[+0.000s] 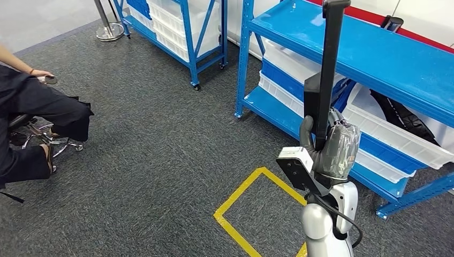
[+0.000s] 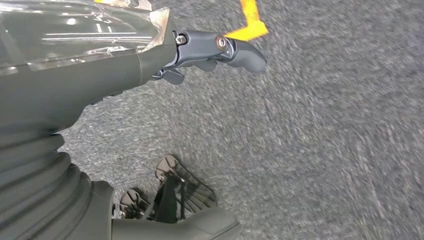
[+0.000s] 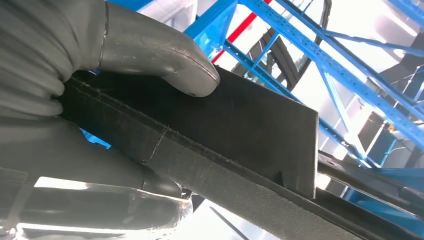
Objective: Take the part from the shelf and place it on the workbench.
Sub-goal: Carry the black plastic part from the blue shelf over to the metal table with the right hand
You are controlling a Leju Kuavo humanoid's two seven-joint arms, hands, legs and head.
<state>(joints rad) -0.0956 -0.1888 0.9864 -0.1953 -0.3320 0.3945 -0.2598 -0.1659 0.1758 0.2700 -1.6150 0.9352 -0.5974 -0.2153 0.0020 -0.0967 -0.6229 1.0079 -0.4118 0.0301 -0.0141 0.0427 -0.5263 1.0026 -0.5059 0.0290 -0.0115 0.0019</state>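
My right hand (image 1: 327,145) grips a long black flat part (image 1: 327,69), which stands upright in front of the blue shelf (image 1: 375,59). In the right wrist view the thumb (image 3: 160,52) presses on the black part (image 3: 240,135), which runs across the picture with the shelf frame (image 3: 320,55) behind it. My left hand (image 2: 100,65) hangs over the grey carpet with its fingers (image 2: 235,50) stretched out and nothing in it.
White bins (image 1: 396,134) and black parts (image 1: 401,115) lie on the shelf's lower level. A second blue rack (image 1: 182,32) stands further back. A yellow floor marking (image 1: 241,203) lies just ahead. A seated person (image 1: 32,118) is at the left. Grey carpet (image 1: 160,139) spreads between.
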